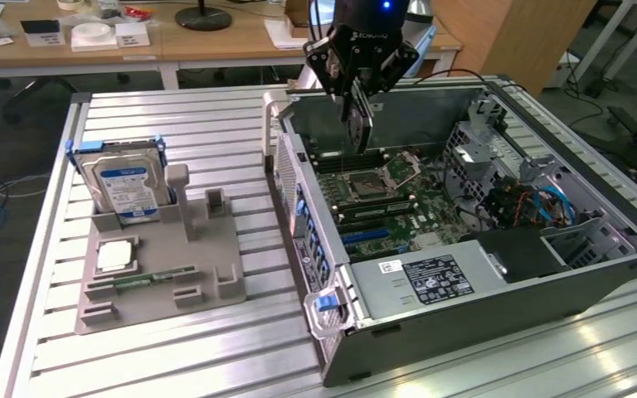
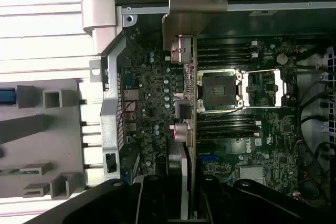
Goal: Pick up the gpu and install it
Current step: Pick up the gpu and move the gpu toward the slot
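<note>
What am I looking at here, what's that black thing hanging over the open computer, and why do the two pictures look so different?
The black thing is a robot arm's tool, the part that grips. It is shut on the gpu, a thin card hanging edge-down above the motherboard of an open computer case, which lies on a slotted metal table. One picture comes from a camera standing off to the side. The other comes from a camera on the arm's wrist, looking down along the gpu at the board. Beside the case, a grey tray holds a hard drive standing upright and a memory stick set on its long edge.
</note>
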Robot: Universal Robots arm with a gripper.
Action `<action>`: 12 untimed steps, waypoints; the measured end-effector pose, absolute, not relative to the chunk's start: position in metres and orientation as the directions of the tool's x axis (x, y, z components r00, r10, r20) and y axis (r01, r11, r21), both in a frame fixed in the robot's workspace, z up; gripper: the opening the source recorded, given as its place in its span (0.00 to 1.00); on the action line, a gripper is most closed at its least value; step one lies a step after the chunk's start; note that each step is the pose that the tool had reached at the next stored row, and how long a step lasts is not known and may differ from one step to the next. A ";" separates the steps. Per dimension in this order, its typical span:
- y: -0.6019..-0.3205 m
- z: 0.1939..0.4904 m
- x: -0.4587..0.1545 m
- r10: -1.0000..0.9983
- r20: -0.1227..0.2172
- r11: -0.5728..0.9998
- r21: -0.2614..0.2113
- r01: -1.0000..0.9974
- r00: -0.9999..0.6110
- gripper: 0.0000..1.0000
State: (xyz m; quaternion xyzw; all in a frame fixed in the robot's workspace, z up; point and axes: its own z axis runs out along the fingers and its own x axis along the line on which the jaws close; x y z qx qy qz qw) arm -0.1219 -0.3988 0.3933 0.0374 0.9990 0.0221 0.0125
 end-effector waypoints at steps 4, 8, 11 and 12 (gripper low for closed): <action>-0.399 0.393 -0.122 0.075 -0.023 0.996 0.045 0.074 -0.997 0.29; -0.399 0.393 -0.122 0.075 -0.023 0.996 0.045 0.074 -0.997 0.29; -0.399 0.393 -0.122 0.075 -0.023 0.996 0.045 0.074 -0.997 0.29; -0.399 0.393 -0.122 0.075 -0.023 0.996 0.045 0.074 -0.997 0.29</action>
